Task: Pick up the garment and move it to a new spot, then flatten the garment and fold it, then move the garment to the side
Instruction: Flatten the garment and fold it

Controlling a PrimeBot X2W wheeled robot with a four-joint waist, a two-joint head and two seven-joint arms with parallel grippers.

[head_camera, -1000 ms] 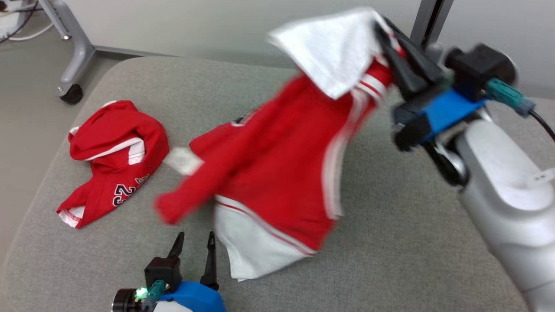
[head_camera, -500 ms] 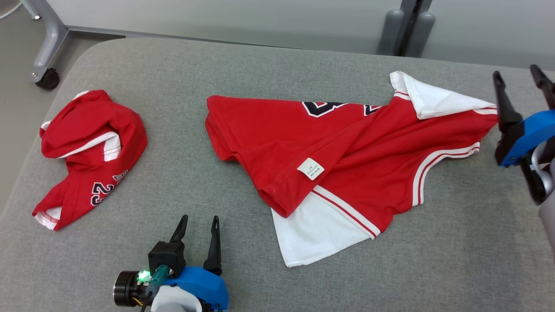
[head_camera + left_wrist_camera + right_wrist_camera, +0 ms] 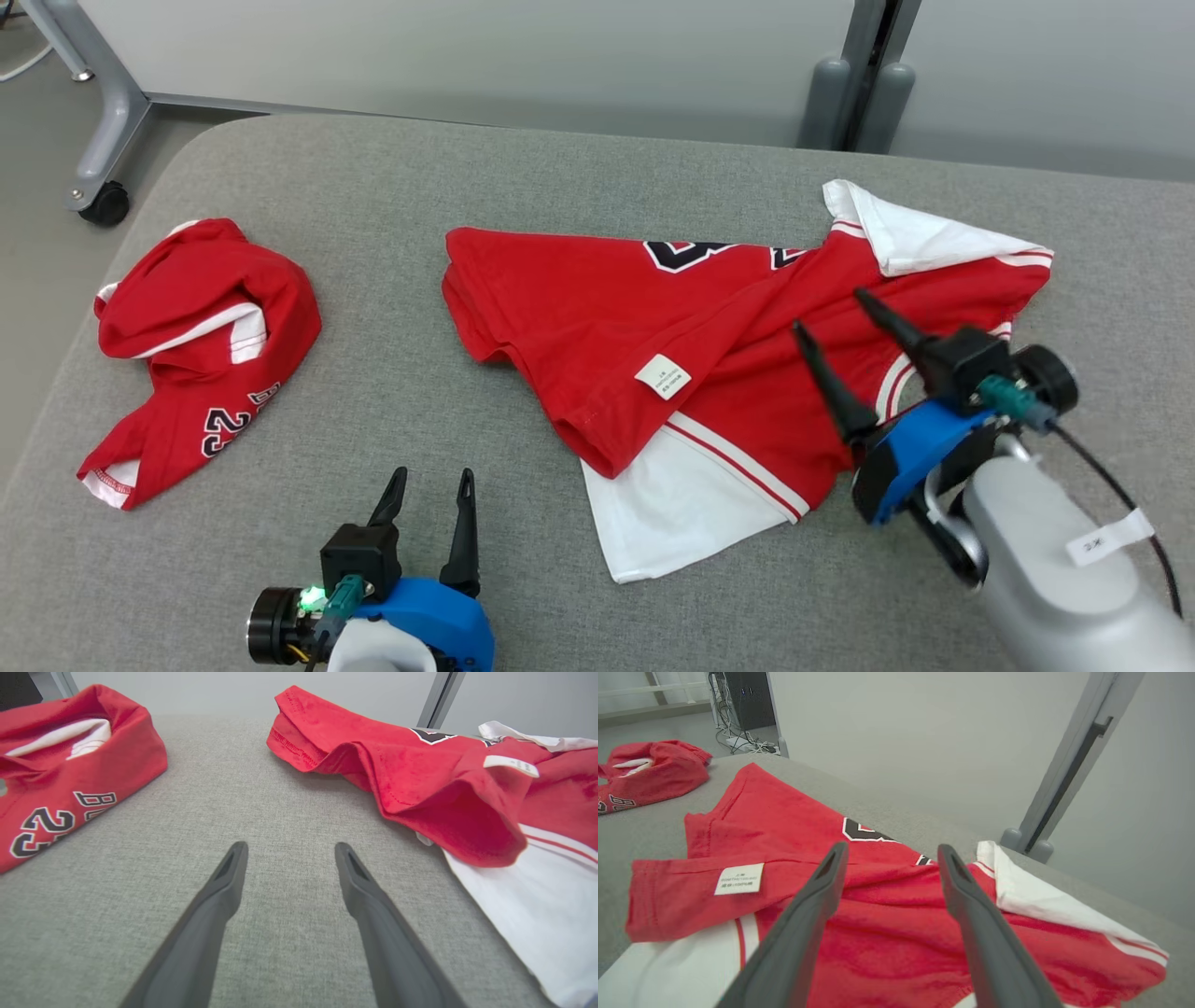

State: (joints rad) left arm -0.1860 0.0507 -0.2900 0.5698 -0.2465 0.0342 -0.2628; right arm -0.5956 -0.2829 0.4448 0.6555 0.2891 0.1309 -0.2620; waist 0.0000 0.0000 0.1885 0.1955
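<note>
Since the garment (image 3: 709, 345) lies crumpled on the middle of the worktop (image 3: 523, 177) in the head view, flattening looks like the step in hand; the right gripper (image 3: 829, 311) hovers over its right half, fingers wide and empty. Left wrist view: the left gripper (image 3: 289, 845), fingers equally wide and empty, faces bare worktop beside the doubled-over red hem (image 3: 448, 830), a sensible corner to pinch. Right wrist view: the white flap (image 3: 1031, 891) ahead wants pulling outward, away from that hem.

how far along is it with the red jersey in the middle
Done: the red jersey lies on the grey cushion, held by neither gripper. In hand: the right gripper, open, hovers over its right side; the left gripper sits open. Left: flattening, since it lies rumpled with a flap doubled over, then folding and moving aside.
</note>
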